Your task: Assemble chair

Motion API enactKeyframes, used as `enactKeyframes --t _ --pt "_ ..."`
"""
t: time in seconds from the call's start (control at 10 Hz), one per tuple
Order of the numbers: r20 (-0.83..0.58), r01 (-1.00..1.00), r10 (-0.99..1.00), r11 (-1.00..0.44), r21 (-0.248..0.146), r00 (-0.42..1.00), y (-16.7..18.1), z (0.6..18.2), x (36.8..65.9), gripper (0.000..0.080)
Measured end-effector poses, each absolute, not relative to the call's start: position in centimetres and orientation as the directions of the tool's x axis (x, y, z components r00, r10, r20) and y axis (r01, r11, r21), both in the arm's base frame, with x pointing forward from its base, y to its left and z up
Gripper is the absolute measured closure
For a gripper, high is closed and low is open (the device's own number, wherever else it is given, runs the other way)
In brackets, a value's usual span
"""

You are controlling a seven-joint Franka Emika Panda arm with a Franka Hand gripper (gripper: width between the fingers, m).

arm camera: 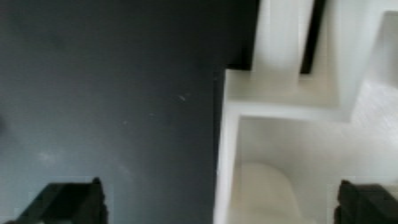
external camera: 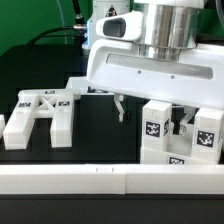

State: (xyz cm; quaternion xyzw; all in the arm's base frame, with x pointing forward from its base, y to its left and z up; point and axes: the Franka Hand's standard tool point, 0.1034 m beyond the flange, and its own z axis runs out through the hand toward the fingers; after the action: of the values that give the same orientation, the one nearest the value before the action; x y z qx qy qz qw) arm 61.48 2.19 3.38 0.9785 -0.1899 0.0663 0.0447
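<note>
1. Cross-braced plate [external camera: 42,103]: matte white and flat. It lies on the black counter [external camera: 100,135] at the exterior view's left. Two blocky limbs reach toward the camera, and small black-and-white tags sit on its top face.

2. Notched blocks [external camera: 155,132]: matte white, standing upright on the counter at the exterior view's right. There are two uprights with a gap between them, each with a tag on its front, and a lower tagged piece sits between. In the wrist view the same white shows as stepped walls [arm camera: 294,110] beside dark counter [arm camera: 107,100].

3. Bar [external camera: 78,86]: white and slanted, behind the plate, partly hidden by me.

4. My arm [external camera: 160,25]: it comes straight down from above. The broad white hand housing [external camera: 150,70] sits tilted, its right end lower, over the notched blocks.

5. My jaws: spread wide, pinching nothing. One fingertip [external camera: 120,108] hangs over bare counter and the other hangs at the gap between the uprights. In the wrist view the dark fingertips [arm camera: 71,203] stand far apart.
</note>
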Motion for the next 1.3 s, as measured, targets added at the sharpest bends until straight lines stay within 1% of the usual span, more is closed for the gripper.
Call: enactKeyframes --t 0.3,0.4,0.5,0.6,0.7,0.8,0.9,1.0,1.1,1.3 --pt "0.139 -0.372 -0.359 -0.924 0.085 0.923 1.8 1.2 61.0 0.015" --pt "0.136 -0.369 -0.356 -0.925 0.087 0.924 1.9 1.0 60.9 0.015" --pt "0.134 -0.367 -0.354 -0.926 0.087 0.926 2.1 0.9 60.8 0.0178" --pt "0.134 -0.366 -0.353 -0.927 0.087 0.926 2.2 0.9 60.8 0.0178" --pt "0.134 -0.366 -0.353 -0.927 0.087 0.926 2.1 0.9 60.8 0.0356" --pt "0.134 -0.366 -0.353 -0.927 0.087 0.926 2.1 0.9 60.8 0.0356" --pt "0.134 -0.366 -0.353 -0.927 0.087 0.926 2.1 0.9 60.8 0.0569" --pt "0.134 -0.366 -0.353 -0.927 0.087 0.926 2.1 0.9 60.8 0.0713" --pt "0.138 -0.365 -0.352 -0.927 0.085 0.926 2.2 1.1 60.9 0.0754" --pt "0.14 -0.364 -0.351 -0.928 0.083 0.926 2.2 1.3 61.0 0.0754"
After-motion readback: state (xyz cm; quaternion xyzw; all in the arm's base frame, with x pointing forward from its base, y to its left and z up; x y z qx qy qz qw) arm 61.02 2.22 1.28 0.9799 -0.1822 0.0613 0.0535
